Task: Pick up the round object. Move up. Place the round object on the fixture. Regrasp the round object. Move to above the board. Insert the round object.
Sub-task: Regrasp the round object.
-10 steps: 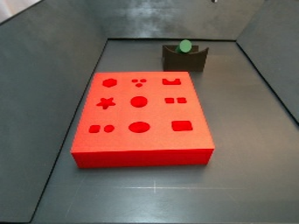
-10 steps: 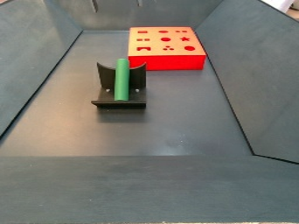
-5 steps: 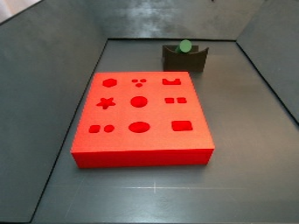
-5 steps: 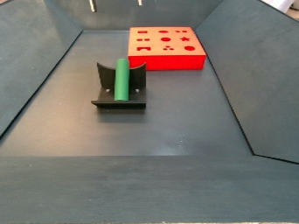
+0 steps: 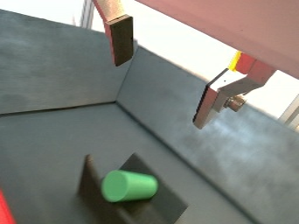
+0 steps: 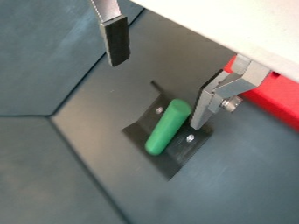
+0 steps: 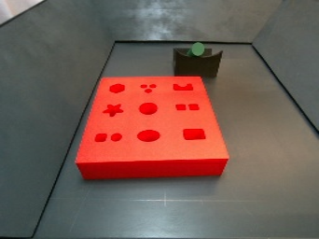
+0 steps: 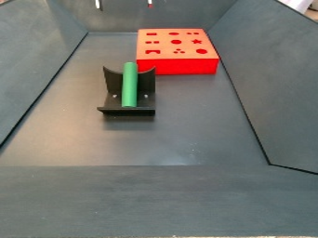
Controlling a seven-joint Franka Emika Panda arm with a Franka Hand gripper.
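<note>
The round object is a green peg lying in the notch of the fixture, a dark bracket on the floor. Both side views show it, end-on in one atop the fixture. In both wrist views my gripper hangs high above the peg, open, with nothing between its fingers. The gripper stands well apart from the peg. The red board with shaped cutouts lies flat beside the fixture.
Sloped dark grey walls enclose the floor on all sides. The board sits near one end wall, and its red edge shows beyond the fixture in a wrist view.
The thin fingertips at the top edge of a side view look as far apart as a second ago. Peg, fixture and board have not moved.
</note>
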